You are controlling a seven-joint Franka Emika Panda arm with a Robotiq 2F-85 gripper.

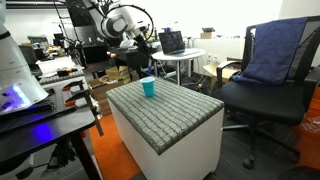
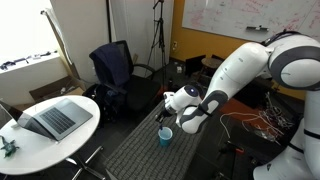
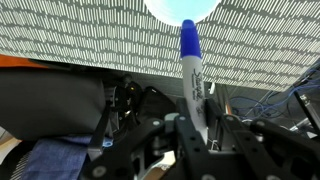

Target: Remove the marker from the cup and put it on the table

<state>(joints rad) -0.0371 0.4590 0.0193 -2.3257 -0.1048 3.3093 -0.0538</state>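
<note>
Clamping the marker (image 3: 192, 70), the pincer (image 2: 166, 118) hangs above the cup (image 2: 165, 137).

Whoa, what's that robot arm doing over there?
The arm's gripper is pinching a marker with a blue cap. It hangs right above the little teal cup, which stands on the grey table. The marker's cap points down at the cup's mouth, and the marker looks lifted out of the cup. It is not yet laid on the table.
</note>
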